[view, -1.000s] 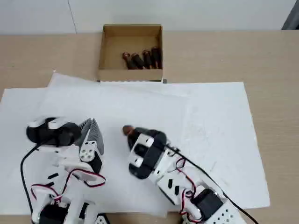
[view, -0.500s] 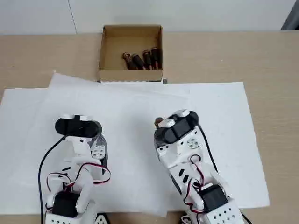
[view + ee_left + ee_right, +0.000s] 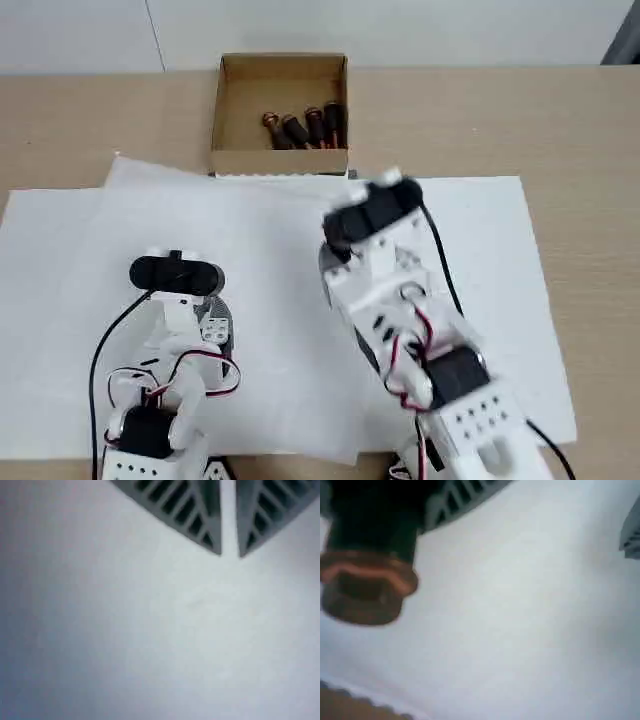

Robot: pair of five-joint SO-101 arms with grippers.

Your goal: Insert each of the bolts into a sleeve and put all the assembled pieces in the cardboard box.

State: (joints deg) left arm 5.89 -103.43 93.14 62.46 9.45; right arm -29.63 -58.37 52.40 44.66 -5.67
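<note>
Right arm: you have it stretched forward over the white paper, wrist close to the paper's far edge, just short of the cardboard box. The right gripper clamps an assembled piece — black sleeve, copper bolt head sticking out.

Left arm: folded back low. Your left gripper points down at the paper — fingers drawn to a thin slit, nothing between.

Four assembled pieces lie side by side in the box, toward its right. The box's near wall sits just beside the paper edge, and the bench runs wide to its right.
</note>
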